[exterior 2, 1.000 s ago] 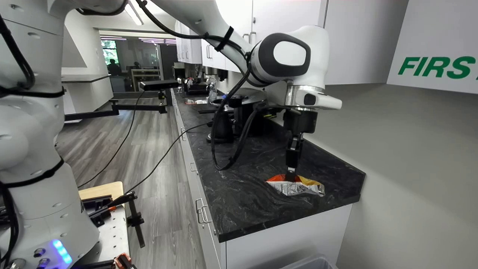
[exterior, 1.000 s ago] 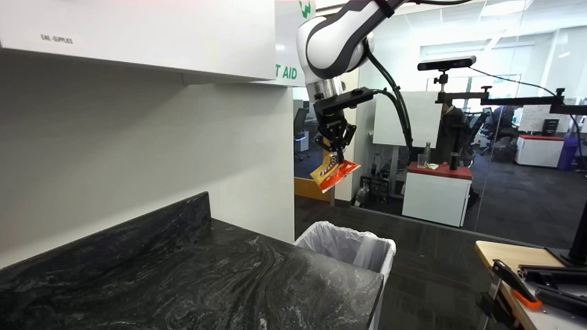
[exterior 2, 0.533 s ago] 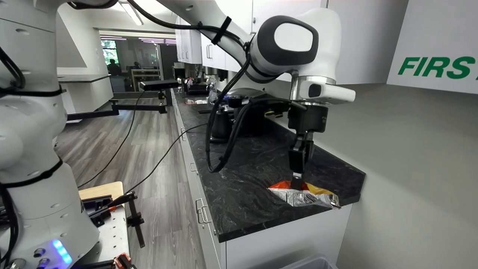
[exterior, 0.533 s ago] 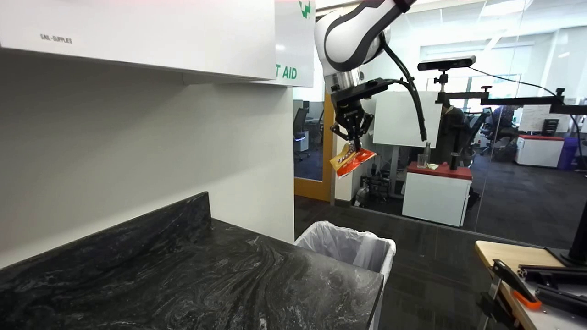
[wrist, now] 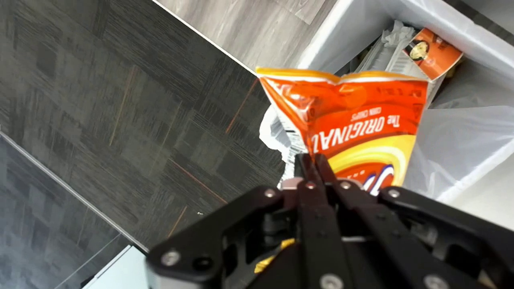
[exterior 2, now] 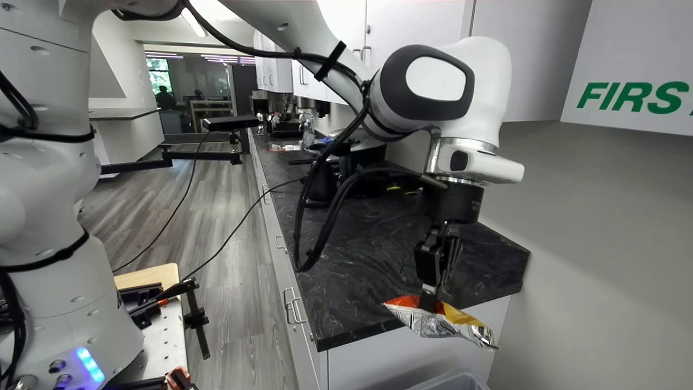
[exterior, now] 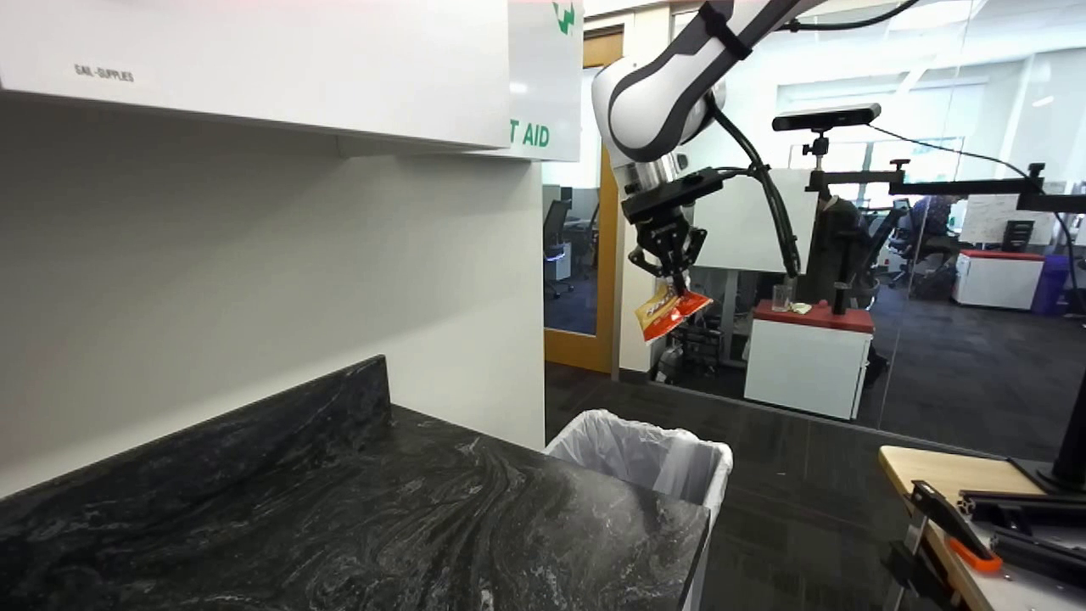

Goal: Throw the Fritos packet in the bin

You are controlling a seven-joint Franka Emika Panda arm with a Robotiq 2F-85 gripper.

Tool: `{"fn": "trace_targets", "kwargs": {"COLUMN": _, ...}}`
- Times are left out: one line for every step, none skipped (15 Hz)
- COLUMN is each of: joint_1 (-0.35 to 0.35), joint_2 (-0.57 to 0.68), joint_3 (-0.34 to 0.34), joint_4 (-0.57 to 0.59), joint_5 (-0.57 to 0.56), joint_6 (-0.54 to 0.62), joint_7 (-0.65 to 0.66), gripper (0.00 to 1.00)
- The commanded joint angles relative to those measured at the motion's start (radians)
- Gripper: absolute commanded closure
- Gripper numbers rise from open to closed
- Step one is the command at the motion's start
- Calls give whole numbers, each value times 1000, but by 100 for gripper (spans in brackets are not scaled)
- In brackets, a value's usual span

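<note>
The gripper (wrist: 312,159) is pinching the Fritos packet (wrist: 367,114) between its two fingers (wrist: 307,170), whose tips are standing close together. The packet is hanging right below the gripper in both exterior views, tilting, with its sides sticking out past the fingertips. In the wrist view it is spreading ahead of the fingers, its orange front and yellow patch facing the camera and the words "The ORIGINAL" showing upside down. The bin (exterior: 653,454) is standing lower than the gripper and well apart from it, a whitish plastic bag (wrist: 457,140) folding over its rim. In the wrist view the packet is covering part of the bin's opening and one edge; whether it is hanging squarely over the bin, I cannot tell. Down in the bin, farther below the gripper, a piece of orange packaging (wrist: 437,54) is lying among other rubbish (wrist: 373,60). Dark carpet (wrist: 160,100) is spreading below the gripper, beside the bin. In an exterior view the black counter (exterior 2: 363,271) is showing behind the gripper.
</note>
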Motion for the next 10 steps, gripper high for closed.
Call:
{"fn": "trace_targets", "kwargs": {"joint_1": -39, "joint_2": 30, "joint_3": -3, "joint_4": 19, "joint_5": 15, "joint_6": 2, "joint_7": 28, "gripper": 98}}
{"fn": "trace_targets", "kwargs": {"joint_1": -45, "joint_2": 34, "joint_3": -4, "joint_4": 19, "joint_5": 14, "joint_6": 3, "joint_7": 27, "gripper": 98}}
{"fn": "trace_targets", "kwargs": {"joint_1": -50, "joint_2": 38, "joint_3": -4, "joint_4": 21, "joint_5": 16, "joint_6": 2, "joint_7": 22, "gripper": 98}}
{"fn": "trace_targets", "kwargs": {"joint_1": -54, "joint_2": 38, "joint_3": -6, "joint_4": 20, "joint_5": 15, "joint_6": 3, "joint_7": 17, "gripper": 98}}
{"fn": "trace_targets", "kwargs": {"joint_1": -57, "joint_2": 40, "joint_3": -6, "joint_4": 19, "joint_5": 16, "joint_6": 3, "joint_7": 13, "gripper": 98}}
{"fn": "trace_targets", "kwargs": {"joint_1": -59, "joint_2": 40, "joint_3": -4, "joint_4": 15, "joint_5": 15, "joint_6": 5, "joint_7": 5, "gripper": 98}}
{"fn": "trace_targets", "kwargs": {"joint_1": -60, "joint_2": 38, "joint_3": -1, "joint_4": 9, "joint_5": 12, "joint_6": 12, "joint_7": -5, "gripper": 98}}
{"fn": "trace_targets", "kwargs": {"joint_1": -59, "joint_2": 39, "joint_3": 1, "joint_4": 2, "joint_5": 5, "joint_6": 27, "joint_7": -18, "gripper": 98}}
{"fn": "trace_targets", "kwargs": {"joint_1": -60, "joint_2": 41, "joint_3": 4, "joint_4": -4, "joint_5": 4, "joint_6": 45, "joint_7": -31, "gripper": 98}}
{"fn": "trace_targets", "kwargs": {"joint_1": -58, "joint_2": 48, "joint_3": 5, "joint_4": -7, "joint_5": 0, "joint_6": 64, "joint_7": -35, "gripper": 98}}
